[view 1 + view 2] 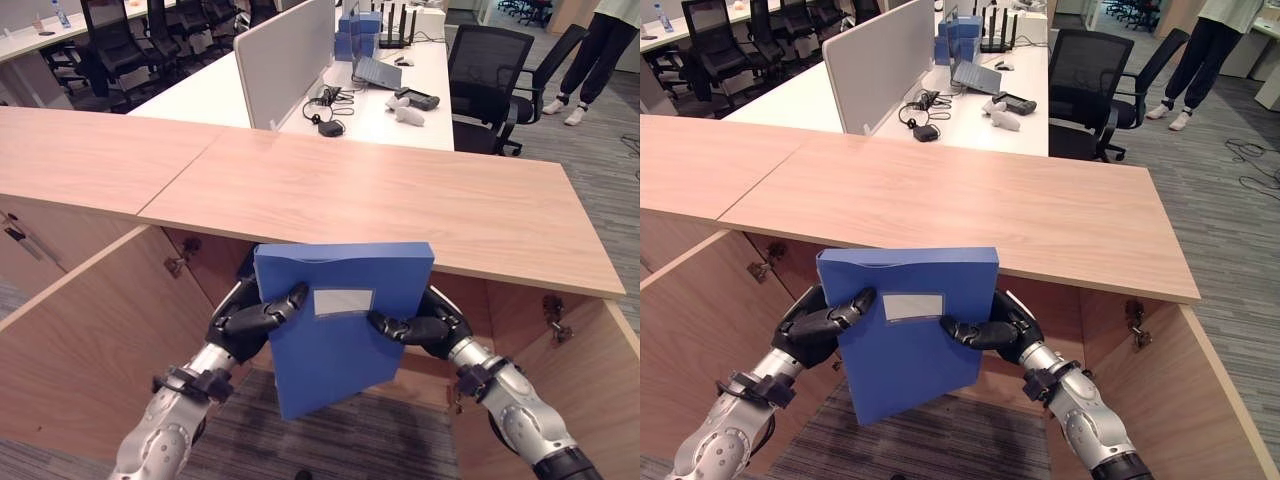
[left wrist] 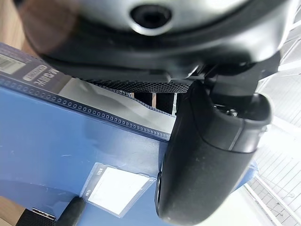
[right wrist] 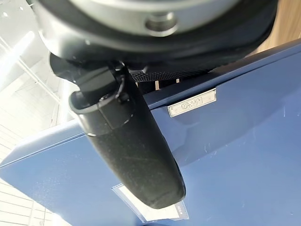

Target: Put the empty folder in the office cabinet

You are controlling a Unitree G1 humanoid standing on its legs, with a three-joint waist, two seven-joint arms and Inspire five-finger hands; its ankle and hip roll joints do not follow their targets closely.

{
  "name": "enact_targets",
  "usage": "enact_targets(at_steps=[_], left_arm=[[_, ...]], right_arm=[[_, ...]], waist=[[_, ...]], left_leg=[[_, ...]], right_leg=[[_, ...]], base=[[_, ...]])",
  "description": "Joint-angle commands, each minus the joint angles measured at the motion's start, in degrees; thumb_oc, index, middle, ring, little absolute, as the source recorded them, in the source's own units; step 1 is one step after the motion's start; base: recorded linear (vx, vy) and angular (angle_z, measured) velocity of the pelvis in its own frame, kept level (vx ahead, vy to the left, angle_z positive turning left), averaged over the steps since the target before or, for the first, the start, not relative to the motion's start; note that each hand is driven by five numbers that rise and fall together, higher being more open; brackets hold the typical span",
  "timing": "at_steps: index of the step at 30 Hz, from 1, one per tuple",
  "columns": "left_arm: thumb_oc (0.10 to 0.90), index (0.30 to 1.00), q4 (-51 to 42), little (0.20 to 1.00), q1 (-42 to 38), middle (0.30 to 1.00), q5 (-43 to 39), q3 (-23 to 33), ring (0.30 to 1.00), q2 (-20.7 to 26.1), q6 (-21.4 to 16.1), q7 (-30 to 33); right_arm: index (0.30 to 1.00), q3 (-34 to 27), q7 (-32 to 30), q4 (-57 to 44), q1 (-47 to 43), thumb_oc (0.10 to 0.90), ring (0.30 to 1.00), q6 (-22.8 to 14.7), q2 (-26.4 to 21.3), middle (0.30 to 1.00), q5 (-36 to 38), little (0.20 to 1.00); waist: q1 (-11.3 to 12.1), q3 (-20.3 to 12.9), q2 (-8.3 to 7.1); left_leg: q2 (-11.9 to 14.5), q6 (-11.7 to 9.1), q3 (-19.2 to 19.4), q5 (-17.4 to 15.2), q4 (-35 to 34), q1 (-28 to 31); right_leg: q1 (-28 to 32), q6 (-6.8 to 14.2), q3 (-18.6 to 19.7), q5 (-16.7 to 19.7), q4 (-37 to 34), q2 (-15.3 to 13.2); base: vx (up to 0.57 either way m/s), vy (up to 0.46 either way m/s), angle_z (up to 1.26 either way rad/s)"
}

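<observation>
Left eye view: blue folder (image 1: 335,325) held upright and slightly tilted between both hands, in front of the open cabinet (image 1: 90,340) and just below its wooden top (image 1: 400,200). Left hand (image 1: 250,320) grips the folder's left edge, thumb curled over its front; right hand (image 1: 420,328) grips the right edge likewise. Judged step: carry the folder forward into the cabinet. To do it well, keep both grips even, lower the folder enough to pass under the top, and hold it clear of the doors on either side. A pale label (image 1: 343,302) sits on the folder's front; its writing is too small to read.
</observation>
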Motion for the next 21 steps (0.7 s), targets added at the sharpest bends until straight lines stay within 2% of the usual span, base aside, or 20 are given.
enact_targets(at_steps=[1,7,8,9,10,15,21], left_arm=[[0.400,0.300,-10.05,0.300,-9.19,0.300,-2.31,-6.25,0.300,-3.78,-5.13,-4.67],[0.400,0.300,-10.23,0.300,-8.83,0.300,-1.26,-5.74,0.300,-3.77,-5.40,-4.69],[0.422,0.333,-10.16,0.333,-8.72,0.333,-0.92,-5.50,0.333,-3.92,-5.72,-4.42],[0.712,0.768,-9.94,0.768,-8.59,0.768,-0.48,-5.26,0.768,-4.19,-6.13,-4.07],[0.800,0.900,-9.71,0.900,-8.47,0.900,-0.09,-5.15,0.900,-4.41,-6.37,-3.79],[0.800,0.900,-8.69,0.900,-7.84,0.900,3.47,-2.74,0.900,-4.73,-7.89,-2.85],[0.800,0.900,-1.96,0.900,-5.04,0.900,13.61,4.78,0.900,-5.63,-12.82,-0.84]], right_arm=[[0.300,7.24,5.08,-10.65,-10.18,0.400,0.300,-2.50,8.49,0.300,7.68,0.300],[0.300,7.97,5.98,-9.08,-8.98,0.400,0.300,-0.99,7.33,0.300,7.03,0.300],[0.300,8.02,6.04,-8.90,-8.77,0.400,0.300,-0.88,7.12,0.300,6.89,0.300],[0.300,8.01,6.05,-8.63,-8.57,0.400,0.300,-0.77,6.91,0.300,6.68,0.300],[0.300,7.99,6.02,-8.43,-8.40,0.400,0.300,-0.70,6.75,0.300,6.40,0.300],[0.300,6.92,6.38,-7.71,-7.28,0.400,0.300,0.02,5.93,0.300,5.37,0.300],[0.300,3.85,7.50,-7.53,-4.65,0.400,0.300,1.13,3.96,0.300,2.25,0.300]], waist=[[-0.93,-2.62,-0.26],[-0.85,-2.61,-0.32],[-0.79,-2.59,-0.36],[-0.72,-2.59,-0.39],[-0.64,-2.59,-0.40],[-0.39,-2.69,-0.50],[0.61,-2.84,-0.90]], left_leg=[[0.79,-0.90,0.88,-5.91,-0.07,2.55],[0.85,-0.95,0.72,-5.90,-0.07,2.58],[0.86,-0.97,0.70,-5.91,-0.07,2.58],[0.87,-1.00,0.68,-5.90,-0.07,2.55],[0.88,-1.00,0.63,-5.90,-0.07,2.53],[0.88,-1.02,0.35,-5.94,-0.07,2.50],[0.86,-1.18,0.16,-5.97,-0.07,2.33]], right_leg=[[0.84,3.24,4.31,-3.93,1.51,-2.31],[0.78,3.21,4.04,-4.01,1.64,-2.25],[0.81,3.21,4.01,-4.02,1.63,-2.25],[0.87,3.20,3.97,-4.03,1.58,-2.25],[0.88,3.17,3.94,-4.04,1.55,-2.23],[0.94,3.14,3.79,-4.17,1.58,-2.22],[1.13,3.02,3.42,-4.34,1.38,-2.12]], base=[[0.00,0.000,0.00],[0.00,0.000,0.00],[0.00,0.000,0.00],[0.00,0.000,0.00],[0.00,0.000,0.00],[0.00,0.000,0.00],[0.00,0.000,0.00]])
